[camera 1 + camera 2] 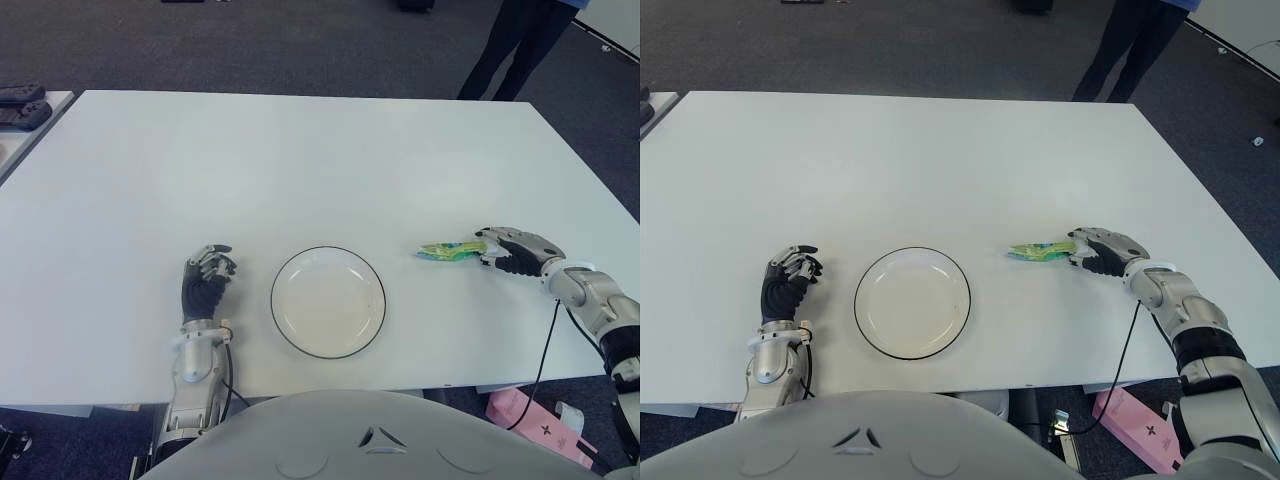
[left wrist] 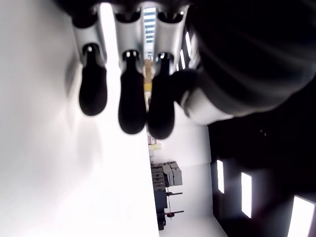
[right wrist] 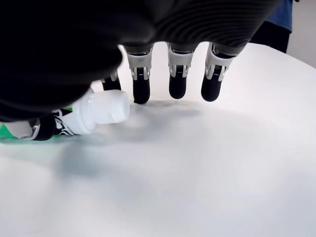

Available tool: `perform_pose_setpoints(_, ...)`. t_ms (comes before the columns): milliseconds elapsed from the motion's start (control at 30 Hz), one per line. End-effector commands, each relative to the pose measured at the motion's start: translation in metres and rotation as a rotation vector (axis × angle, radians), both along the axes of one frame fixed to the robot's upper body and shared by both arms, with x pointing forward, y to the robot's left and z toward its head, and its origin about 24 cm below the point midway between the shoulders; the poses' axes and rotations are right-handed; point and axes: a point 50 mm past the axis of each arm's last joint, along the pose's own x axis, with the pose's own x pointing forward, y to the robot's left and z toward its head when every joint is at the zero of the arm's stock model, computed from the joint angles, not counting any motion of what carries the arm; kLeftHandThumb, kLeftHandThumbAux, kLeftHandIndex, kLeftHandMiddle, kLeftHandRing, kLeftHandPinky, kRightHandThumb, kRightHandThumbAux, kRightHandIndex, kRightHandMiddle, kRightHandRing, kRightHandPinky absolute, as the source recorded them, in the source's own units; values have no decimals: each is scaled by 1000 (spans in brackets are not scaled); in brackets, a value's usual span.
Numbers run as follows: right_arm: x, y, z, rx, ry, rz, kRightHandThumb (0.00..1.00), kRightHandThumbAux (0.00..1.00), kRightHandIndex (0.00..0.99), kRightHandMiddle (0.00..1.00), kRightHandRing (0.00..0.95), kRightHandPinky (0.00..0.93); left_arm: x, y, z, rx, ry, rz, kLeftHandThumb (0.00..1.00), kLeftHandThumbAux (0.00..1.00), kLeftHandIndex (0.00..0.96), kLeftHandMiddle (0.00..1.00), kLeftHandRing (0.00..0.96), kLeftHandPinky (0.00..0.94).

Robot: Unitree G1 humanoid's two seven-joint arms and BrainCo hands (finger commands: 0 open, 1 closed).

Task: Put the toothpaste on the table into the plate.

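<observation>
The green toothpaste tube (image 1: 448, 250) at the plate's (image 1: 328, 302) three o'clock looks light, soft and slippery, so the right hand (image 1: 510, 250), fingers loose and holding nothing yet, should pinch its middle, while the left hand (image 1: 205, 283) shows relaxed at nine o'clock.

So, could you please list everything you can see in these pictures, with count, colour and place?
Toothpaste tube: one, green and yellow with a white cap, lying on the table to the right of the plate, its cap end under the right hand.
Plate: one, white with a dark rim, near the front edge at the centre, nothing on it.
Table: one, white, filling most of the view.
Dark devices: two, black, on a side surface at far left.
Pink box: one, on the floor below the table's right front corner.
Person: one, dark trousers, standing beyond the far edge.
Left hand: left of the plate, holding nothing.
Right hand: over the tube's cap, fingers extended, not closed on it.
</observation>
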Motion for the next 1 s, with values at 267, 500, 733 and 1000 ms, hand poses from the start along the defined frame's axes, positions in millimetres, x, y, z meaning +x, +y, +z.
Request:
perform_pose_setpoints(267,-28,2,-49,-55,241,-40,519,235,0,0,0,0,-8,2,-6,4,54,7,702,719,433,626,623,612)
perform_pose_setpoints(500,-30,4,-58,-52,263,-51,517,248,0,0,0,0,-7,3,-6,5,64,9,702,720,433,627,621,613)
perform_pose_setpoints(733,-33,10,-70,-46,273,-67,538,270,0,0,0,0,-7,3,-5,5,54,5,704,719,434,634,628,625)
perform_pose_setpoints(1000,-31,13,-69,-23,260,-45,539,273,0,0,0,0,-7,2,-5,3,44,5,704,719,434,637,629,624)
